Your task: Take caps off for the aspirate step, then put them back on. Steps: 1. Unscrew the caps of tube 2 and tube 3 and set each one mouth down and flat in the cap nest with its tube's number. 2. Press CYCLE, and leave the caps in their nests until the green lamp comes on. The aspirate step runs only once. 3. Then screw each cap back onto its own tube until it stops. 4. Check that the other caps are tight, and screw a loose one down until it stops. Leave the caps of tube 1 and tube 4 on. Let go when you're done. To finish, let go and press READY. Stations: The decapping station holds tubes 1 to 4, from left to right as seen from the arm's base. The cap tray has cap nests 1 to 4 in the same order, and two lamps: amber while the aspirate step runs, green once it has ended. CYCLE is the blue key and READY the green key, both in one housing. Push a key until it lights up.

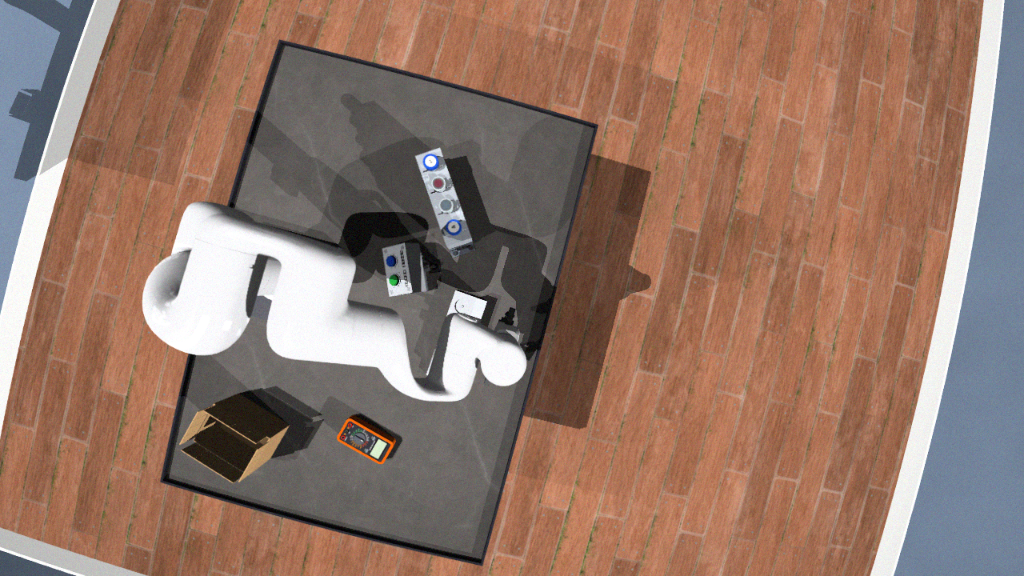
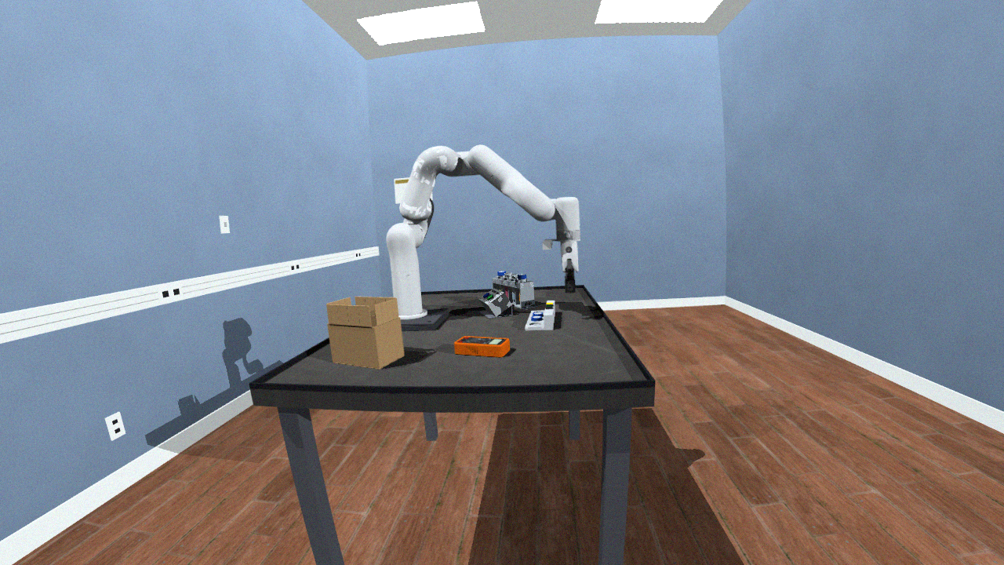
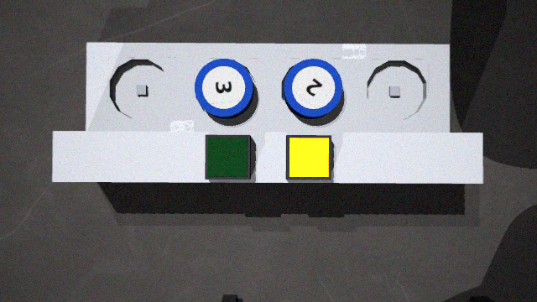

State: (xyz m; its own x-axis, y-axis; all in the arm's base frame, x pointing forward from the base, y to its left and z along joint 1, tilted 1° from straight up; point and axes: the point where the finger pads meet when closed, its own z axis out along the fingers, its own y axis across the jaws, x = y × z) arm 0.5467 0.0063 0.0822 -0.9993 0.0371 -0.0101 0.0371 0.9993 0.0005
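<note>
In the wrist view the white cap tray (image 3: 268, 113) lies straight below the camera. Blue-rimmed cap 3 (image 3: 224, 87) and cap 2 (image 3: 313, 87) sit flat in the two middle nests, numbers up. The outer nests (image 3: 140, 90) (image 3: 395, 91) are empty. The amber lamp (image 3: 309, 157) is lit bright yellow and the green lamp (image 3: 227, 157) is dark. My gripper (image 1: 526, 326) (image 2: 569, 281) hangs open and empty to the right of the tray, near the table's right edge. The decapping station (image 1: 443, 200) has blue caps on its end tubes (image 1: 430, 162) (image 1: 452, 227), and the two middle tubes are open.
The key housing (image 1: 399, 269) with the blue key (image 1: 390, 262) and green key (image 1: 393, 281) stands between the station and the arm's base. An open cardboard box (image 1: 232, 435) and an orange multimeter (image 1: 366, 438) lie at the table's other end.
</note>
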